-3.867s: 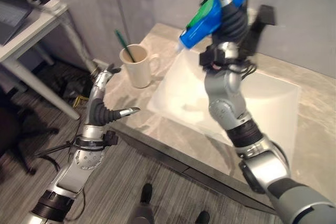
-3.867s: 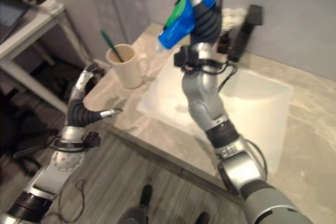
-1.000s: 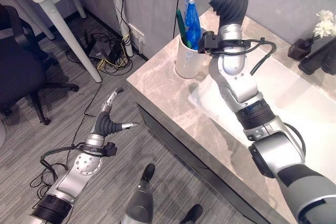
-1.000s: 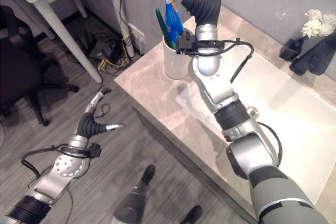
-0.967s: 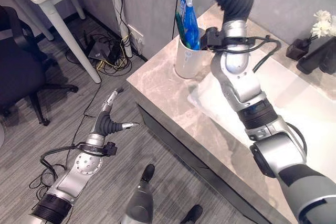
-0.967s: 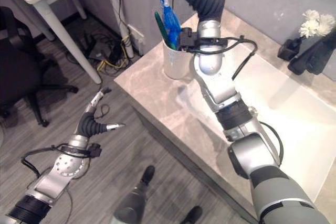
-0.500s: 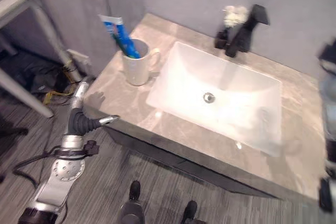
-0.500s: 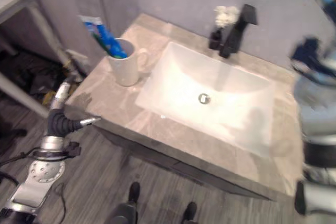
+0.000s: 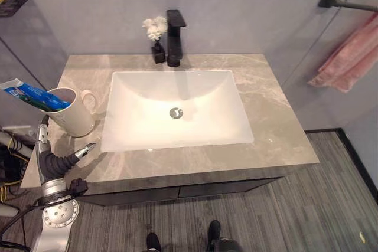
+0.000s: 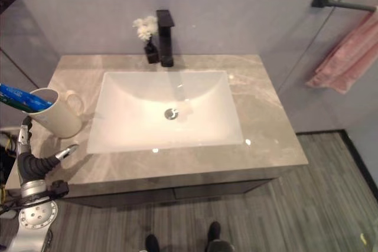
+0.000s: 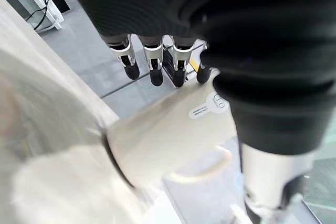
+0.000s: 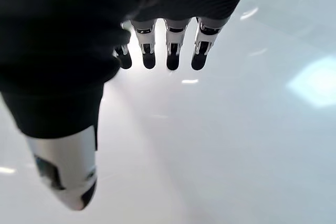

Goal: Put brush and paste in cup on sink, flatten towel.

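Note:
A white cup [image 9: 72, 113] stands on the left end of the stone counter [image 9: 277, 128]. A blue toothpaste tube [image 9: 26, 94] leans out of the cup, with a green brush beside it. My left hand [image 9: 52, 163] hovers just in front of the cup with straight fingers [image 11: 155, 61] and holds nothing; the cup [image 11: 168, 135] lies close beside them. A pink towel [image 9: 348, 57] hangs bunched from a black bar [image 9: 345, 4] on the wall at the upper right. My right hand [image 12: 157, 45] is open over a pale, glossy surface.
A white basin [image 9: 201, 122] is set in the middle of the counter. Behind the basin stand a black tap [image 9: 174, 36] and a small vase of white flowers [image 9: 155, 28]. Grey plank floor lies in front and to the right.
My right arm has let go of the toothpaste in the cup and drawn out of the head views. The camera has swung right to take in the whole sink and the towel.

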### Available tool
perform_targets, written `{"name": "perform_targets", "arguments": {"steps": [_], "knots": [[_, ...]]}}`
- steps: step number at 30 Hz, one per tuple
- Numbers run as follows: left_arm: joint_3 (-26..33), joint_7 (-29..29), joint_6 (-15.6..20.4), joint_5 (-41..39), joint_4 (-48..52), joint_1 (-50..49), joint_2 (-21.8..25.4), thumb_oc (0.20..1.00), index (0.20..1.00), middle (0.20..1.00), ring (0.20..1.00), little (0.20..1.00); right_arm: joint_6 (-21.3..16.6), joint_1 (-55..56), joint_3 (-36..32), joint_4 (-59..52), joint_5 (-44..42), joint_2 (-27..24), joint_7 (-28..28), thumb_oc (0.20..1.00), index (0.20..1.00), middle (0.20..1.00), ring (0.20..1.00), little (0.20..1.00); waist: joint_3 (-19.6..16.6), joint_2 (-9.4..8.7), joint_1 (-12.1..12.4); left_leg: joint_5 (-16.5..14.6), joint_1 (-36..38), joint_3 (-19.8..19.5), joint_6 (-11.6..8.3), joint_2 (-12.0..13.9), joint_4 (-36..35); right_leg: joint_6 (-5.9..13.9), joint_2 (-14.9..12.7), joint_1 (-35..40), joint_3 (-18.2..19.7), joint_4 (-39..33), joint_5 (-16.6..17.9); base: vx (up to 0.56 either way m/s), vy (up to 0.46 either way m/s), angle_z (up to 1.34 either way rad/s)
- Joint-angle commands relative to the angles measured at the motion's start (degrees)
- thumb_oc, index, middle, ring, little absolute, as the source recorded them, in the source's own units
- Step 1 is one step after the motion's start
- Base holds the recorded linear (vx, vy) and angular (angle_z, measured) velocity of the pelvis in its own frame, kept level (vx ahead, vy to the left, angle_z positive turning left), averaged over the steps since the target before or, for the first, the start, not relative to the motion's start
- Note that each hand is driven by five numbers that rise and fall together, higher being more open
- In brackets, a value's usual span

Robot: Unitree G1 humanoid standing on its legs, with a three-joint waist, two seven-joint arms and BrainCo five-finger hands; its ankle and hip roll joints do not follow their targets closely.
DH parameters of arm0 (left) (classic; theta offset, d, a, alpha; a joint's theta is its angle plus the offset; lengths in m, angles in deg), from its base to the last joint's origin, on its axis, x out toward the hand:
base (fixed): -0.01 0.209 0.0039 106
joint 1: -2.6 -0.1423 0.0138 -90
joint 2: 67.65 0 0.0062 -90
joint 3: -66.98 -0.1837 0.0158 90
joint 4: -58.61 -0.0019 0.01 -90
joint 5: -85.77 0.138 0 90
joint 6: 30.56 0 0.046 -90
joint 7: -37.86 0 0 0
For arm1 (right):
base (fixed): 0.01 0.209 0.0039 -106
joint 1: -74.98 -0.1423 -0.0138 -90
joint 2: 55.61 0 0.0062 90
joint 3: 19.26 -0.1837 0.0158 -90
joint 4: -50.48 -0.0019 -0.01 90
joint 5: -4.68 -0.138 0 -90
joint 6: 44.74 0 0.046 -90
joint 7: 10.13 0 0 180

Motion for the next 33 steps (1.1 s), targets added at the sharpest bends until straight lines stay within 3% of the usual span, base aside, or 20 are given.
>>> {"name": "perform_targets", "arguments": {"steps": [1,4,7,11,12,13,15,17,22,23,24,25,30,33], "knots": [[-0.20,-0.05,2.48,-3.06,1.46,1.00,0.81,1.000,1.000,1.000,1.000,1.000,-5.23,-3.53,1.71,9.45,-10.95,0.81,-1.39,1.000,1.000,1.000,1.000,1.000,1.17,-0.36,0.36,-1.20,0.34,-3.68,3.21,-4.49,1.22,1.15,4.49,1.06,3.88,2.81,-3.31,0.06,-0.081,-0.12],[-0.88,-0.82,3.33,-4.67,1.90,1.34,0.28,1.000,1.000,1.000,1.000,1.000,-6.25,-5.25,7.52,24.12,-19.47,1.67,-8.05,1.000,1.000,1.000,1.000,1.000,4.01,-0.52,1.07,-4.00,-3.44,-4.81,1.88,-4.46,11.28,0.12,3.80,2.18,4.47,2.55,-3.74,-0.02,-0.075,-0.23],[-1.40,-1.84,4.17,-6.61,2.58,1.36,-0.43,1.000,1.000,1.000,1.000,1.000,-5.24,-7.79,13.59,34.76,-25.35,3.20,-15.67,1.000,1.000,1.000,1.000,1.000,6.29,-0.36,2.77,-4.13,-6.81,-10.46,-0.10,-4.55,18.87,-1.12,3.64,2.39,6.14,3.34,-4.43,-0.04,-0.025,-0.41],[-2.40,-5.82,4.84,-12.36,3.74,2.64,-0.55,1.000,1.000,1.000,1.000,1.000,-0.43,-9.16,21.87,48.09,-28.22,9.38,-26.36,1.000,1.000,1.000,1.000,1.000,5.24,0.11,2.71,-0.33,-6.25,-6.97,-1.19,2.90,12.20,-0.04,0.64,2.78,3.90,2.83,-4.28,0.02,0.094,0.05],[-2.42,-5.92,4.90,-12.64,3.68,3.23,-0.51,1.000,1.000,1.000,1.000,1.000,0.52,-9.06,25.31,48.54,-26.09,10.87,-29.08,1.000,1.000,1.000,1.000,1.000,5.12,0.44,2.88,1.74,-6.32,-8.00,-1.83,4.36,9.55,0.32,0.09,2.45,3.93,3.13,-4.37,0.04,0.236,0.41],[-2.67,-6.23,4.77,-13.18,3.23,4.36,-0.64,1.000,1.000,1.000,1.000,1.000,1.28,-9.44,32.11,48.21,-20.68,13.18,-32.95,1.000,1.000,1.000,1.000,1.000,5.27,1.17,3.45,3.16,-5.73,-11.57,-2.36,5.73,6.77,0.72,-0.57,1.85,4.08,4.07,-5.12,0.01,0.249,0.33],[-2.59,-6.44,4.77,-13.02,4.45,4.18,-2.06,1.000,1.000,1.000,1.000,1.000,1.71,-9.37,38.41,46.94,-14.42,15.03,-35.28,1.000,1.000,1.000,1.000,1.000,4.97,2.44,3.29,3.49,-4.70,-12.98,-2.75,4.65,3.94,1.15,-1.20,2.16,3.81,3.76,-4.40,0.02,0.233,0.11],[-2.69,-6.86,4.79,-13.10,4.47,3.46,-2.97,1.000,1.000,1.000,1.000,1.000,1.57,-9.14,40.35,46.33,-12.48,15.85,-36.70,1.000,1.000,1.000,1.000,1.000,4.39,2.91,3.70,3.07,-3.06,-13.82,-2.30,2.85,1.89,1.42,-1.85,2.31,4.12,3.05,-3.14,0.06,0.168,0.14],[-2.51,-9.09,4.25,-15.26,6.19,2.21,-2.50,1.000,1.000,1.000,1.000,1.000,2.15,-11.16,42.40,45.58,-12.20,17.60,-38.87,1.000,1.000,1.000,1.000,1.000,3.40,2.49,4.92,1.94,-1.89,-13.02,-1.33,0.56,0.13,2.60,-3.59,2.79,4.07,1.60,-1.23,0.04,0.153,0.07],[-3.05,-11.30,4.21,-18.03,7.31,1.78,-2.08,0.526,0.526,0.526,0.526,0.526,2.14,-12.49,43.77,44.34,-11.70,17.70,-39.31,1.000,1.000,1.000,1.000,1.000,3.39,2.06,5.67,1.62,-2.16,-13.06,-0.91,-0.23,0.13,3.08,-4.18,2.60,4.03,1.15,-0.67,0.01,0.152,-0.01],[-2.99,-11.38,4.19,-18.11,7.34,1.75,-2.06,0.325,0.325,0.325,0.325,0.325,2.15,-12.49,43.78,44.34,-11.69,17.72,-39.31,1.000,1.000,1.000,1.000,1.000,3.37,2.02,5.66,1.62,-2.18,-13.04,-0.89,-0.26,0.13,3.10,-4.21,2.58,4.05,1.13,-0.66,-0.01,0.107,0.01],[-3.35,-12.99,4.06,-19.88,8.21,1.55,-1.31,0.200,0.200,0.200,0.200,0.200,2.22,-13.13,44.47,43.74,-11.09,17.79,-39.13,1.000,1.000,1.000,1.000,1.000,3.46,1.83,6.00,1.49,-2.30,-13.04,-0.72,-0.57,0.13,3.31,-4.49,2.44,4.08,1.06,-0.46,0.00,0.061,0.01],[-4.23,-20.95,2.89,-25.96,11.21,-0.60,3.20,0.200,0.200,0.200,0.200,0.200,2.11,-14.48,47.85,39.79,-8.66,17.83,-40.66,1.000,1.000,1.000,1.000,1.000,3.47,1.17,7.01,1.05,-1.98,-12.90,-0.08,-1.29,0.13,3.98,-5.28,2.98,4.33,0.33,0.21,0.01,0.050,0.01],[-3.63,-22.75,2.56,-27.94,12.59,-1.65,4.06,0.200,0.200,0.200,0.200,0.200,2.00,-14.32,48.97,38.64,-7.76,17.95,-41.55,1.000,1.000,1.000,1.000,1.000,3.16,0.99,7.18,0.91,-1.90,-12.79,-0.03,-1.34,0.13,4.04,-5.38,3.08,4.28,0.00,0.37,0.00,0.000,0.00]]}}
